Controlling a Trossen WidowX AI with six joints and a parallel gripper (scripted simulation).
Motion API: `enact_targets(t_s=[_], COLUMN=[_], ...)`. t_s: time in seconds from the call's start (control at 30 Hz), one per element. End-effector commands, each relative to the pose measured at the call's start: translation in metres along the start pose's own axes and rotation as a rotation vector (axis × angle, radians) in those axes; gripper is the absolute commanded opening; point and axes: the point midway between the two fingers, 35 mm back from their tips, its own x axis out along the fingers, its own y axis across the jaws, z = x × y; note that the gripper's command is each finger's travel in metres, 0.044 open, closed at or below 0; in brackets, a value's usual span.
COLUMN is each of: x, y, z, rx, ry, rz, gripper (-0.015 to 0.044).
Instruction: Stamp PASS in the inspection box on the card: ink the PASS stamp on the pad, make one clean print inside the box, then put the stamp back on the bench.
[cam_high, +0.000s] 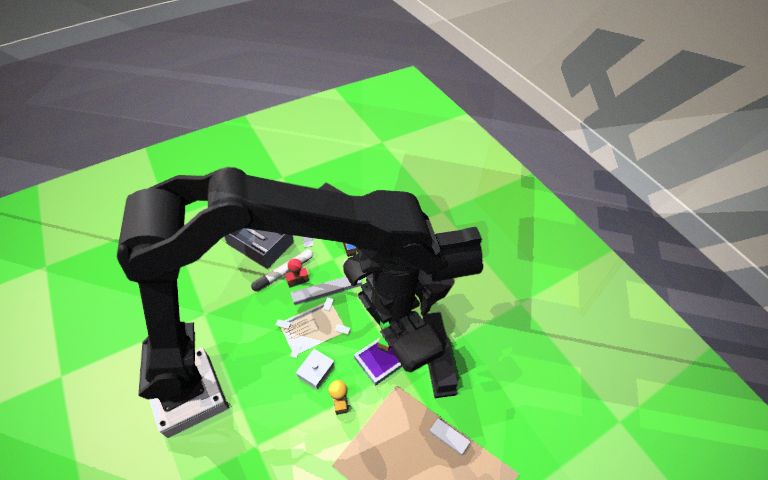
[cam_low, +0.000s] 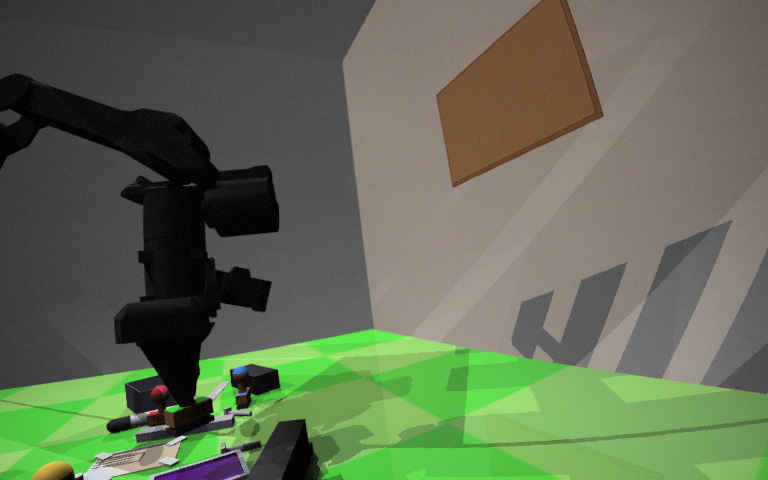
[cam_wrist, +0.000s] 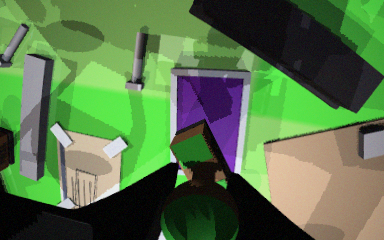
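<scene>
My gripper (cam_low: 189, 403) (cam_wrist: 202, 176) is shut on a wooden stamp (cam_high: 384, 346) (cam_low: 189, 416) (cam_wrist: 192, 149) with a green top face and a round green-tinted handle. Lettering on its side is too blurred to read surely. The stamp hangs above the purple ink pad (cam_high: 373, 362) (cam_low: 210, 468) (cam_wrist: 190, 95), not touching it, and is turned relative to the pad's sides. In the wrist view it overlaps the pad's near part. The card (cam_high: 308, 337) (cam_low: 135, 457) (cam_wrist: 107, 180) lies beside the pad, held by white tabs, with dark printed lines. I cannot make out the inspection box clearly.
A red stamp (cam_high: 295, 274), yellow stamp (cam_high: 338, 393) and blue stamp (cam_low: 241, 387) stand around. A grey bar (cam_wrist: 34, 115), marker (cam_high: 283, 270), pale block (cam_high: 315, 367), black block (cam_high: 444, 362) (cam_wrist: 295, 50) and tan board (cam_high: 396, 430) lie near. A dark tray (cam_high: 266, 257) is farther back.
</scene>
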Motion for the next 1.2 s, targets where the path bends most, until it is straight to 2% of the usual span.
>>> enact_targets(t_s=[0.0,1.17], x=[0.003,0.026], y=[0.000,-0.001], z=[0.000,0.001], rx=[-0.004,-0.001], ry=[-0.003,-0.003], rz=[0.001,0.002], gripper=[0.0000,0.0000])
